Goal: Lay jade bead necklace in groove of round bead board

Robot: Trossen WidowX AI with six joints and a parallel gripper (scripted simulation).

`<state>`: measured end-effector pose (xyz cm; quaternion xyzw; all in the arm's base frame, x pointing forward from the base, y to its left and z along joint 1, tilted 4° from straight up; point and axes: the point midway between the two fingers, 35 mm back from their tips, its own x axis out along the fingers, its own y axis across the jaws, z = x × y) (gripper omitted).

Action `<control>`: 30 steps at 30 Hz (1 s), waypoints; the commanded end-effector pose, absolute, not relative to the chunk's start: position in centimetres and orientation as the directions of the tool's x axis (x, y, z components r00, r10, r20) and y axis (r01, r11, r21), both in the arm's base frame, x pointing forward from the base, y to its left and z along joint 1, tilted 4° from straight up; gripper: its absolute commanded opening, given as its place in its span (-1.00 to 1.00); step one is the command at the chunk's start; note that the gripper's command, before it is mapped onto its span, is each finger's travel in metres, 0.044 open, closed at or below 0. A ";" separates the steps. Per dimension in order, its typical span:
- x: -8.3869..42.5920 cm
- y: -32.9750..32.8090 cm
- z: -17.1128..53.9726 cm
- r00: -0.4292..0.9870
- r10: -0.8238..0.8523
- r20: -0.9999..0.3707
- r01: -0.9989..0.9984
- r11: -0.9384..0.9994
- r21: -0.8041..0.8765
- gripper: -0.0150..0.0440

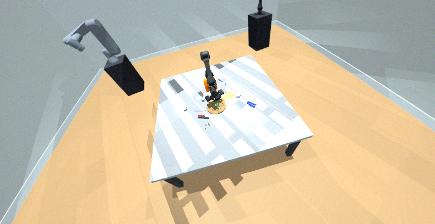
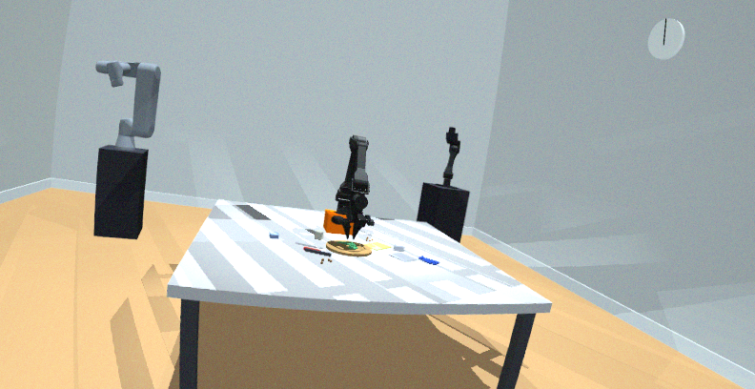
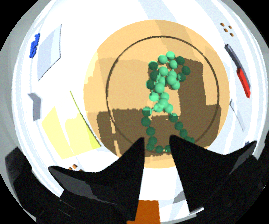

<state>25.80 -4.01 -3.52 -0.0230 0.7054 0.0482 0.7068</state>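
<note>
White table [image 1: 261, 124] [image 2: 295, 301] [image 3: 85, 30] in a grey-walled room: jade beads bunched on the board, partly open pincer overhead

Going left to right in the top view, a grey robot arm [image 1: 105, 37] [image 2: 147, 101] stands on a black pedestal [image 1: 124, 76] [image 2: 120, 191] beyond the table. A small blue block [image 1: 185, 108] [image 2: 274, 235] comes next, then a red-and-black rod-shaped tool [image 1: 201, 116] [image 2: 316, 251] [image 3: 242, 80] near a few brown bits [image 1: 208, 124] [image 2: 330, 260] [image 3: 230, 28].

An orange box [image 1: 205, 84] [image 2: 332, 221] [image 3: 147, 212] stands behind the round wooden bead board [image 1: 223, 108] [image 2: 364, 253] [image 3: 95, 90]. On the board, the jade bead necklace [image 1: 217, 105] [image 2: 351, 245] [image 3: 160, 89] lies bunched, mostly inside the circular groove [image 3: 106, 92]. In the wrist view its main cluster sits well ahead of the pincer [image 1: 216, 99] [image 2: 351, 238] [image 3: 157, 137], while its shaded near loop reaches close to the fingertips, partly screened by one finger. The pincer points down above the board, fingers moderately apart, gripping nothing; whether a tip touches a bead cannot be told.

Farther right come yellow paper [image 1: 228, 96] [image 2: 378, 246] [image 3: 65, 132], a pale sheet [image 1: 239, 104] [image 2: 402, 255] [image 3: 51, 50] and a blue object [image 1: 251, 104] [image 2: 428, 260] [image 3: 34, 46].
</note>
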 end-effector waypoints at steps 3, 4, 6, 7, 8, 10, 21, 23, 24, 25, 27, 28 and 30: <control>25.1 -3.8 -4.8 -0.024 0.043 -0.999 -0.093 0.995 0.045 -0.08; 25.1 -3.8 -5.0 -0.025 0.043 -0.999 -0.093 0.995 0.045 -0.08; 25.0 -3.8 -5.2 -0.026 0.044 -0.999 -0.093 0.995 0.046 -0.08; 25.0 -3.8 -5.2 -0.026 0.044 -0.999 -0.093 0.995 0.046 -0.08; 25.0 -3.8 -5.2 -0.026 0.044 -0.999 -0.093 0.995 0.046 -0.08; 25.0 -3.8 -5.2 -0.026 0.044 -0.999 -0.093 0.995 0.046 -0.08; 25.2 -3.9 -5.0 -0.019 0.039 -0.999 -0.098 0.994 0.041 -0.26; 25.2 -3.9 -5.0 -0.019 0.039 -0.999 -0.098 0.994 0.041 -0.44; 25.2 -3.9 -5.0 -0.019 0.039 -0.999 -0.098 0.994 0.041 -0.49; 25.2 -3.9 -5.0 -0.019 0.039 -0.999 -0.098 0.994 0.041 -0.49; 25.2 -3.9 -5.0 -0.019 0.039 -0.999 -0.098 0.994 0.041 -0.49; 25.2 -3.9 -5.0 -0.019 0.039 -0.999 -0.098 0.994 0.041 -0.49; 25.2 -3.9 -5.0 -0.019 0.039 -0.999 -0.098 0.994 0.041 -0.49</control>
